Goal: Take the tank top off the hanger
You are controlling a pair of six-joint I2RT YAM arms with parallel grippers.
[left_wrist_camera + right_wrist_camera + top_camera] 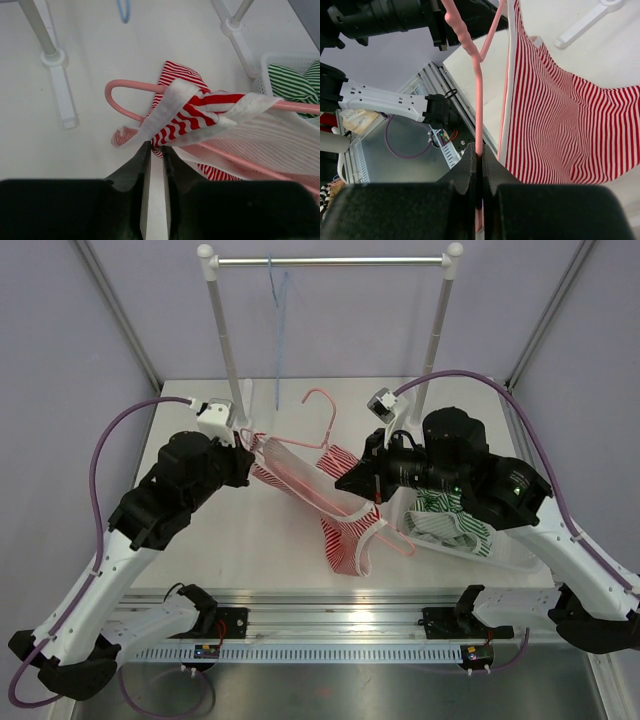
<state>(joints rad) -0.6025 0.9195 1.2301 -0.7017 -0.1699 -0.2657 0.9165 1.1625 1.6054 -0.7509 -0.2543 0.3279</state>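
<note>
A red-and-white striped tank top [345,535] hangs on a pink hanger [322,400], held above the table between both arms. My left gripper [252,453] is shut on the top's white-edged strap; in the left wrist view the strap [190,107] is pinched at the tips of my gripper [156,146], beside the hanger's end [117,90]. My right gripper [345,480] is shut on the hanger's bar; in the right wrist view the pink bar [477,100] runs into my closed gripper [479,157], with the striped cloth [555,125] to its right.
A white clothes rack [330,260] stands at the back with a blue hanger [278,295] on it; its feet [60,85] rest on the table. A white basket [500,558] at the right holds a green striped garment [450,515].
</note>
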